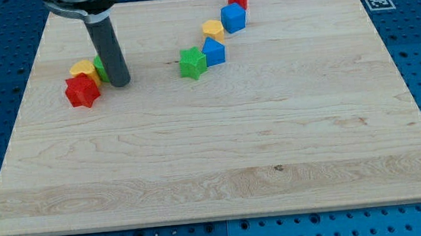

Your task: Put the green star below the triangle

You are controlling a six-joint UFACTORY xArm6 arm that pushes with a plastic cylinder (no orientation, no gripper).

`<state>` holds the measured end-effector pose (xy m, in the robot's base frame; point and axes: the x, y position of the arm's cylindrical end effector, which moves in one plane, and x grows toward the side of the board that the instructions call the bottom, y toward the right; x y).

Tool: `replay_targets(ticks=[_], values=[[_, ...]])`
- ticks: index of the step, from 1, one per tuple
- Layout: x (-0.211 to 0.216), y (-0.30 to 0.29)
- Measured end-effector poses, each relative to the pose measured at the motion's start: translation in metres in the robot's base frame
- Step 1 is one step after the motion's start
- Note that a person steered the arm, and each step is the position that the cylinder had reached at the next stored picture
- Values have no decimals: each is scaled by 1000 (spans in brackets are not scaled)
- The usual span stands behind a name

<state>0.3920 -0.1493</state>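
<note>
Clearly little is done: my tip (120, 83) is a bare rod, nothing to open or close, touching a half-hidden green block (100, 68). The green star (191, 63) sits well right, beside the blue triangle (214, 52).

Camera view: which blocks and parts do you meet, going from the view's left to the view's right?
Red star block → my tip → green star block → blue triangle block → blue cube block, all on the wooden board.
</note>
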Motion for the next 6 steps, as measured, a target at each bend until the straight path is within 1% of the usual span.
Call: replay_targets(ticks=[1,2,3,4,5,6], values=[[-6,-7],[-6,4],[-18,51],[-23,65],[-23,65],[-23,92]])
